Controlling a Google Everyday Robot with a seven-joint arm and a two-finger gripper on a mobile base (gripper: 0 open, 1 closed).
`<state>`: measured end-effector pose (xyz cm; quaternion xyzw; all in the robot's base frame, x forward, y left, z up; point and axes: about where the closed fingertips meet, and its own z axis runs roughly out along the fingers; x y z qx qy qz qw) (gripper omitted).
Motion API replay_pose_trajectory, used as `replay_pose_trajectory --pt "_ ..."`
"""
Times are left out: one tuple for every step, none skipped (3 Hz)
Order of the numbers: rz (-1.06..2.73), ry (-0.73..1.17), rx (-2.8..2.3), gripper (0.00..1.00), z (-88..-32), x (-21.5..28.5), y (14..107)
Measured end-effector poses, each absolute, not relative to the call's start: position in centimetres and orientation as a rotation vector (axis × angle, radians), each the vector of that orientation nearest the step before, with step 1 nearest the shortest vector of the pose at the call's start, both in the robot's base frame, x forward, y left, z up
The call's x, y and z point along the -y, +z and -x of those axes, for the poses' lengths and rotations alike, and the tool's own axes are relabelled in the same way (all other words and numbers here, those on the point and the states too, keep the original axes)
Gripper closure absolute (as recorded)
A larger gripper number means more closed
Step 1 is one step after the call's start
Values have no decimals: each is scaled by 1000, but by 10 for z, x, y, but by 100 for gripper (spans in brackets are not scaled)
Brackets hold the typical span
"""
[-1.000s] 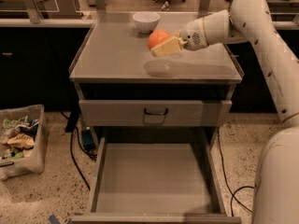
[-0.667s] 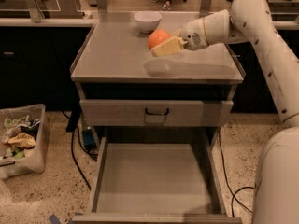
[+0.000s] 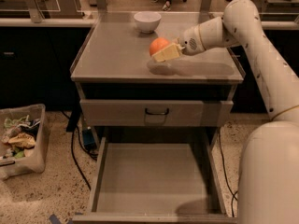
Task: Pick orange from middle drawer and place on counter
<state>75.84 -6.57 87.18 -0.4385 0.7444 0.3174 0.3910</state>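
The orange [image 3: 157, 45] is held between the pale fingers [image 3: 167, 53] of my gripper [image 3: 161, 50], just above the middle of the counter [image 3: 117, 55]. A shadow lies on the counter under it. My white arm reaches in from the right. The middle drawer [image 3: 152, 171] is pulled fully open below, its flat grey floor bare.
A white bowl [image 3: 147, 21] stands at the back of the counter, beyond the orange. The closed upper drawer face with a black loop handle [image 3: 156, 112] is under the counter. A clear bin of rubbish [image 3: 21, 139] sits on the floor at the left. Cables lie beside the cabinet.
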Motion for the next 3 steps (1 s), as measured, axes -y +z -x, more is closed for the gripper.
replay_pose_trajectory --pt "1021 797 -1989 100 -778 84 826" --pt "1021 797 -1989 100 -778 84 826" --pt "1021 797 -1989 81 -778 84 826"
